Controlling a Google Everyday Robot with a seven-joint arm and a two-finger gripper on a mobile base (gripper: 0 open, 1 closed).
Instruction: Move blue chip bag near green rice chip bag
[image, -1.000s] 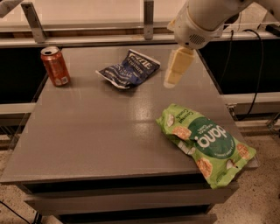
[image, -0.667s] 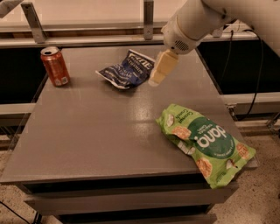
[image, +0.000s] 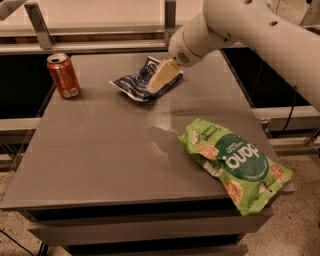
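Grey table | pincer above blue chip bag (white lettering illegible)

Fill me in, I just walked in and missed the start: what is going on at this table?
A robot arm reaches over the grey table, its gripper coming down above the blue chip bag near the far edge. That bag lies well apart from the green rice chip bag, which sits at the near right corner, overhanging the edge. A soda can stands upright at the far left.
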